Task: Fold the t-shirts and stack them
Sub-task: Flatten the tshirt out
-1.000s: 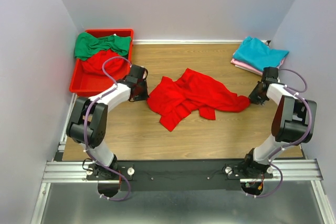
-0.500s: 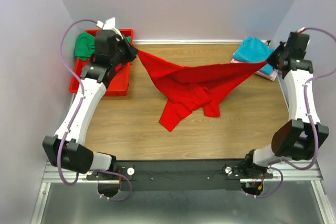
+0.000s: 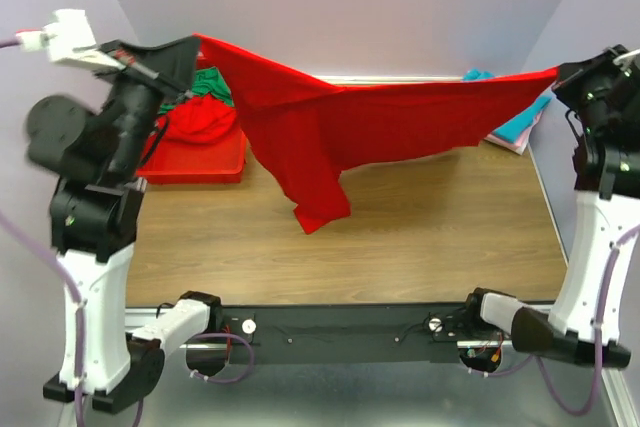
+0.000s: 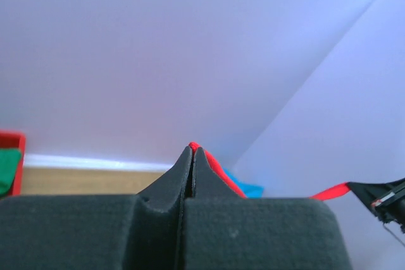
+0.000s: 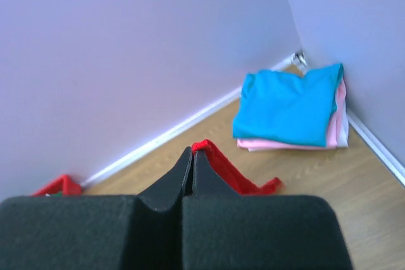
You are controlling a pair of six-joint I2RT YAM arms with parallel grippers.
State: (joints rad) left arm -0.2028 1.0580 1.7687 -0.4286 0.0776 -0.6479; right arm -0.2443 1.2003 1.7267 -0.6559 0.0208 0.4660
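A bright red t-shirt (image 3: 340,127) hangs stretched in the air between both grippers, its lower part drooping towards the wooden table (image 3: 400,237). My left gripper (image 3: 192,43) is raised high at the far left and is shut on one corner of the shirt (image 4: 194,147). My right gripper (image 3: 560,74) is raised high at the far right and is shut on the other corner (image 5: 202,145). A folded teal t-shirt (image 5: 288,105) lies on a folded pink one (image 5: 338,121) in the far right corner. A green t-shirt (image 3: 208,82) and another red one (image 3: 195,117) lie in the bin.
A red plastic bin (image 3: 190,159) stands at the far left of the table. Pale walls close in the table at the back and both sides. The black mounting rail (image 3: 340,327) runs along the near edge.
Both arms have lifted from table height to high in the air and moved apart. The red t-shirt went from crumpled on the table to stretched and hanging between them.
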